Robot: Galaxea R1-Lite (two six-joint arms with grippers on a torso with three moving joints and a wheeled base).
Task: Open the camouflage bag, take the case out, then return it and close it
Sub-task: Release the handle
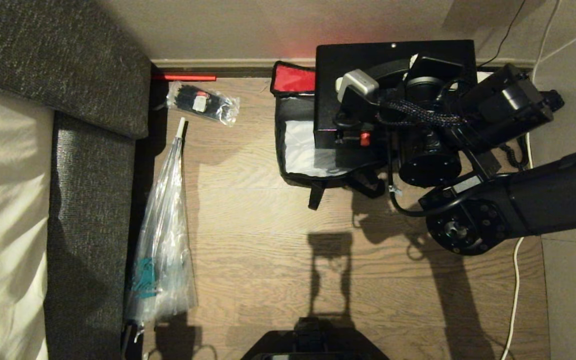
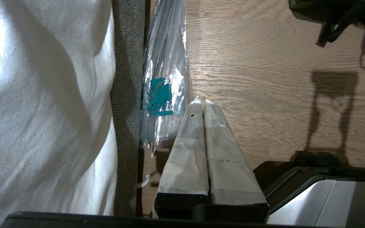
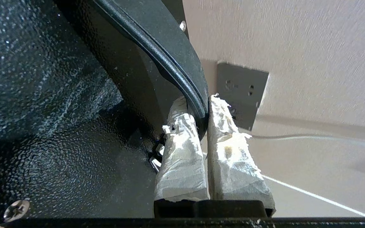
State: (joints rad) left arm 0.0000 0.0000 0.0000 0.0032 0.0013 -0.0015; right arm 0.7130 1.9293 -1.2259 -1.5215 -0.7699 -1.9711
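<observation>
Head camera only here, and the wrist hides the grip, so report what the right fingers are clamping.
Observer: The right gripper is shut on the thin black handle of the case, one finger on each side.
Operator: Say what lies behind that handle.
Observer: A wall socket, apart from the fingers.
Operator: Now give me the left arm; it is out of my view.
Observer: The left gripper is shut and empty, over the wood floor beside a clear plastic bundle.
</observation>
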